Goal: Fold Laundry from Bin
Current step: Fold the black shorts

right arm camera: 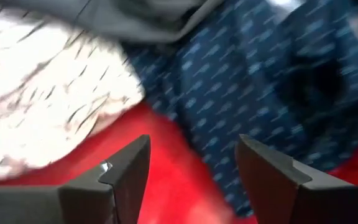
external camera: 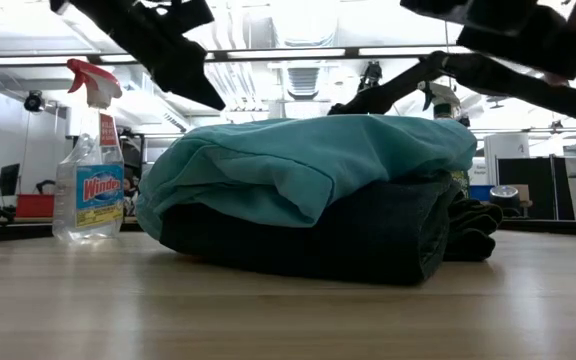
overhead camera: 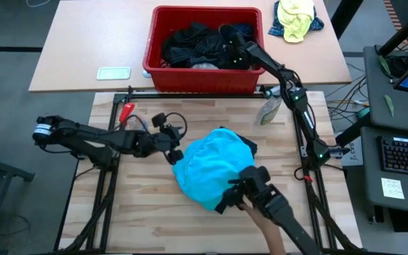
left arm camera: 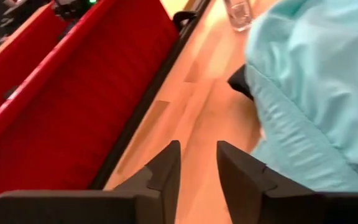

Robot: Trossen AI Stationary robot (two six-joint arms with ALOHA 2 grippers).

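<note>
The turquoise garment [overhead camera: 212,166] lies folded at the table's centre on a dark one; the left gripper [overhead camera: 173,151], fingers slightly apart, sits at its nine o'clock. The right gripper [overhead camera: 238,55] hangs spread and empty inside the bin [overhead camera: 154,42] at twelve o'clock, where it might snag several garments together.

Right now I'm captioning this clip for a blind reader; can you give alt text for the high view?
A turquoise garment lies folded over a dark garment on the wooden table, with the left pincer at its edge. The right pincer reaches into the red bin of dark laundry.
</note>
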